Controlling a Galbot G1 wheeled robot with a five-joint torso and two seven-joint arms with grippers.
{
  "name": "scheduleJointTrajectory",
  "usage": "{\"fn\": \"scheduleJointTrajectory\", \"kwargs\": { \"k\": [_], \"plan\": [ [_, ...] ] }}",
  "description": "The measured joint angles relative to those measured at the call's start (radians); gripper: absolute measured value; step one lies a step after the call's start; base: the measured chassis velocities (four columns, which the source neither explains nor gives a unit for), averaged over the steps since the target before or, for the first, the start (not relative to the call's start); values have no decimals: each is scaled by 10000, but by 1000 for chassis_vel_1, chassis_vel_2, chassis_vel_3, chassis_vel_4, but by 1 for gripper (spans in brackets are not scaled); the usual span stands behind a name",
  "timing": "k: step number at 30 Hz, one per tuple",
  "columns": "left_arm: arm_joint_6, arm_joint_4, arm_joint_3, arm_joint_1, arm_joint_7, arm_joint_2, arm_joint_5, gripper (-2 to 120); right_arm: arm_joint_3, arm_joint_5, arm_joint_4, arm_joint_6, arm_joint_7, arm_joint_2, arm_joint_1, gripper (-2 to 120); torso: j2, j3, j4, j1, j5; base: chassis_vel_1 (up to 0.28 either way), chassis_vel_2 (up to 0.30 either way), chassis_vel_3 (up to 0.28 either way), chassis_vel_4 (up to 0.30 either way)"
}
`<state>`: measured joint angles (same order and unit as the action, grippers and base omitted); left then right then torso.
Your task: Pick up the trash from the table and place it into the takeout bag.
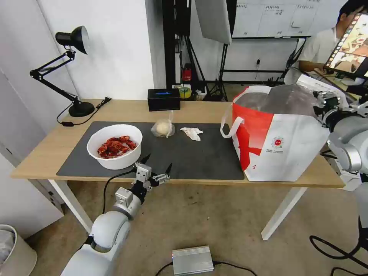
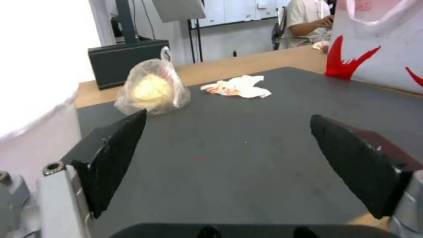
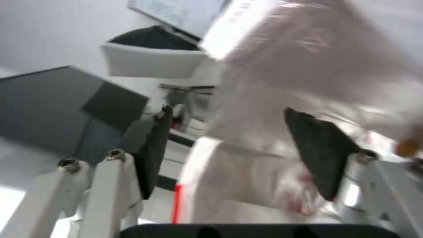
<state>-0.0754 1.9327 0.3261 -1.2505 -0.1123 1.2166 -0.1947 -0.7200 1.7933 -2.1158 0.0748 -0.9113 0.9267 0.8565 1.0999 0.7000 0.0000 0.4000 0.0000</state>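
Left gripper [image 1: 156, 164], fingers apart, beside white bowl [image 1: 114, 146] holding red shells [image 1: 116, 146].

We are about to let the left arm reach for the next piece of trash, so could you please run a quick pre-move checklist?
1. Left gripper open, nothing between its fingers: ok.
2. Small clear bag and crumpled tissue lie apart on the mat: ok.
3. Bowl of red shells beside the left gripper, contact risk: cannot tell.
4. Takeout bag upright, mouth open: ok.
5. Right gripper at the bag's rim, open: ok.
6. Clamshell tray inside the bag: cannot tell.
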Motion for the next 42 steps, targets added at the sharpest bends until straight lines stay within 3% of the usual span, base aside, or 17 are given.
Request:
{"fn": "scheduleJointTrajectory", "kwargs": {
  "k": [1, 2, 4, 6, 7, 10, 12, 17, 27, 42],
  "plan": [
    [0, 23, 47, -29, 0, 4, 0, 100, -22, -243, -174, 75, 650, -9, 208, 69, 0, 0, 0, 0, 1, 0, 0, 0, 0],
    [0, 23, 47, -29, 0, 4, 0, 100, -22, -243, -174, 75, 650, -9, 208, 69, 0, 0, 0, 0, 1, 0, 0, 0, 0],
    [7, 70, 137, -90, 3, 4, -6, 100, -29, -671, -568, 210, 1963, -67, 611, 72, 0, 0, -1, 0, 0, 0, 0, 0, 0],
    [14, 142, 257, -169, 10, 2, -22, 100, 75, -1721, -1005, 298, 3541, -130, 1159, 73, 1, -1, -2, -1, -1, 0, 0, 0, 0],
    [14, 142, 257, -169, 10, 2, -22, 100, 75, -1721, -1005, 298, 3541, -130, 1159, 73, 1, -1, -2, -1, -1, 0, 0, 0, 0],
    [22, 313, 463, -315, 20, 11, -79, 100, 401, -3369, -1406, 324, 5303, -170, 1872, 76, 0, -1, -1, -1, 0, 0, 0, 0, 0],
    [23, 342, 490, -336, 22, 11, -84, 100, 443, -3571, -1441, 320, 5483, -169, 1955, 78, 1, -1, 0, 0, 0, 0, 0, 0, 0],
    [31, 612, 818, -589, 34, -27, -188, 100, 945, -6417, -1775, 157, 7120, 5, 3150, 81, 1, -1, 0, -1, -1, 0, 0, 0, 0],
    [203, 850, 1389, -980, 111, 11, -205, 100, 1350, -9150, -1755, -546, 7590, 816, 4390, 100, 1, -1, -1, -1, -1, 0, 0, 0, 0],
    [387, 755, 2292, -1481, 24, 43, -244, 100, 1492, -13650, -885, -1857, 8070, 2605, 6252, 100, 1, -1, -1, -1, -1, 0, 0, 0, 0]
  ]
}}
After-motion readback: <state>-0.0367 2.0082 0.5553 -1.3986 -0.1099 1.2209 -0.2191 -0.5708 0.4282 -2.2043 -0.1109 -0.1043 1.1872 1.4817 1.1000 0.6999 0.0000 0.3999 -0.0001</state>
